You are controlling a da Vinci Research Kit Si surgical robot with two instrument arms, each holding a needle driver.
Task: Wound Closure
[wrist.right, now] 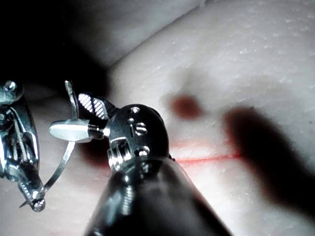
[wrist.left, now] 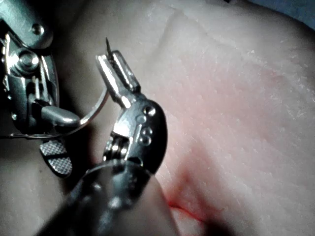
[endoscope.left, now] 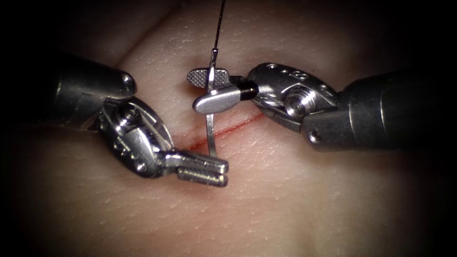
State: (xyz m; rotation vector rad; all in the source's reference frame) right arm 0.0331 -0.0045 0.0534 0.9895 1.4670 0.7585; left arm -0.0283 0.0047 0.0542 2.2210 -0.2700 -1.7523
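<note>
Here I am at mid-frame in the endoscope view, and my left tool (endoscope.left: 221, 172), coming in from the left, is clamped tight on the needle (endoscope.left: 210, 135) right near its sharp end. My left wrist view shows the point poking just past those jaws (wrist.left: 107, 58). My right tool (endoscope.left: 194, 91), in from the right, has its jaws spread, one ribbed face showing and one smooth back. The needle's upper stretch runs between them without being pinched, as far as I can judge. So the left has the needle and the right has nothing. The needle's long axis stands nearly vertical in the frame. The thread end is at the top, where the dark thread (endoscope.left: 220, 21) rises out of the upper edge, and the tip end is at the bottom, in my left jaws. It crosses above the red cut (endoscope.left: 238, 124), which slants across the pale tissue (endoscope.left: 285, 190). In my right wrist view the bright steel curve (wrist.right: 61, 164) arcs through open air, so I judge it out of the tissue. Only my left tool is holding it, at the tip; the right is open around it by the tail.
</note>
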